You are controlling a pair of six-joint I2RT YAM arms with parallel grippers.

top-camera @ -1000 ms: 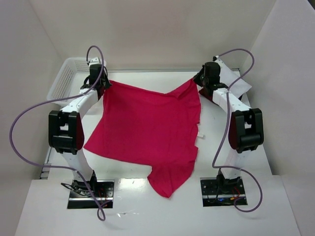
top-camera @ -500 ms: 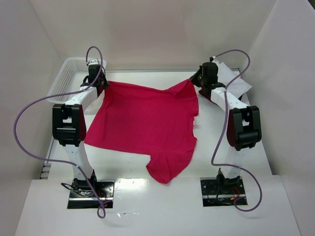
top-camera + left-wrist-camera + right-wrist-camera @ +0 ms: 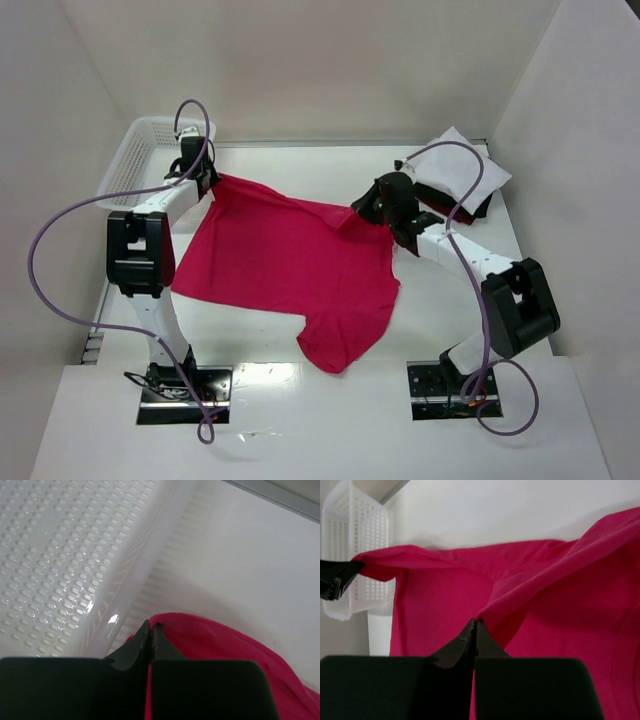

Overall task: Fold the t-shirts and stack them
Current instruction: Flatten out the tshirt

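Red t-shirt point(image 3: 290, 255) lies spread across the middle of the surface point(image 3: 450, 300), with one loose lobe of cloth trailing toward 6 o'clock at the near edge. Both arms have it by its far edge.

The left gripper point(image 3: 205, 180) is pinched fully shut on the corner at about 10 o'clock, just beside the white mesh basket point(image 3: 135, 150). Its wrist view shows the fingertips together with a fold of red cloth caught between them. The right gripper point(image 3: 360, 212) is also fully closed, on the opposite far corner at about 2 o'clock from the shirt's centre. There it holds a raised ridge of fabric above the rest of the cloth.

Holding the two corners apart seems meant to pull the far hem into a line, so the red t-shirt can be laid or folded without bunching. The right corner sits inboard of the shirt's right side, which suggests a fold across the body is in hand.

A white t-shirt point(image 3: 462, 170) rests folded on a dark t-shirt point(image 3: 450, 203) at 1 o'clock, well apart from the left gripper, probably as the stack.
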